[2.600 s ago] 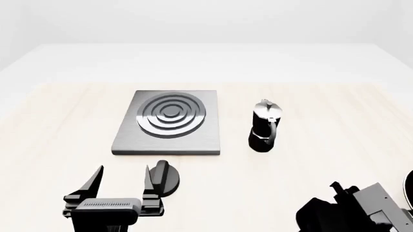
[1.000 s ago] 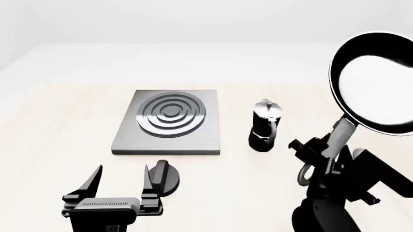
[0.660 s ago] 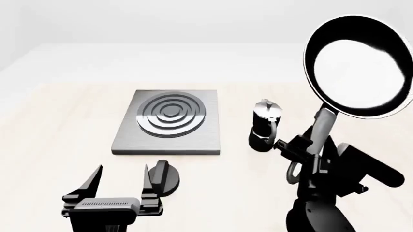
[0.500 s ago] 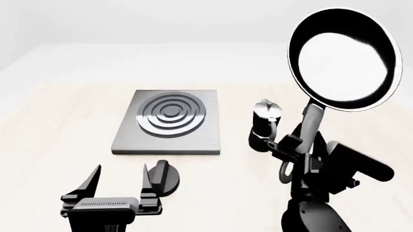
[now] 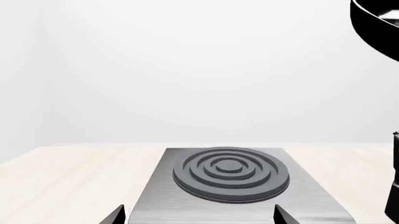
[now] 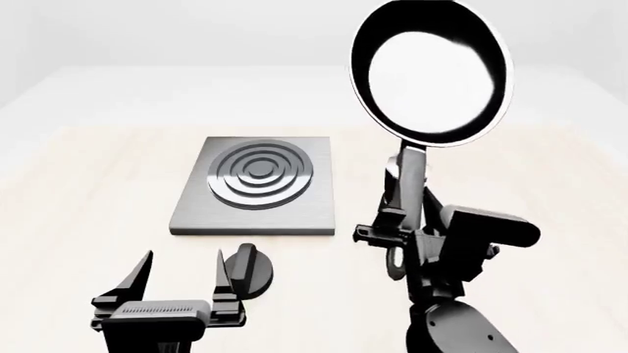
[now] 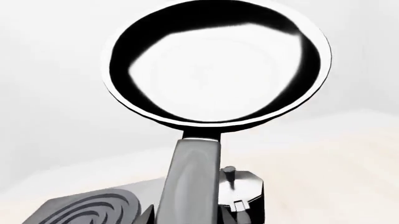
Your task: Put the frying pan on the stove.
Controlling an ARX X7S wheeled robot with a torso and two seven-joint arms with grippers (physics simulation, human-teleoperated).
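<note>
Swung leftward since before, frying pan (image 6: 432, 73) sits high in right gripper (image 6: 404, 234), clamped on handle; stove (image 6: 257, 185) lies down-left of it. Left gripper (image 6: 184, 283) wide, idle.

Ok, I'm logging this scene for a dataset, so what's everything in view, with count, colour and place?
frying pan: one, glossy black with shiny inside, held up in the air by its handle, right of the stove
stove: one, grey plate with dark burner rings, flat on the table
moka pot: one, black and silver, behind the pan handle
knob: one, black, in front of the stove
table: one, pale wood
left claw: open, empty, low beside the knob
right claw: shut on the pan handle
</note>
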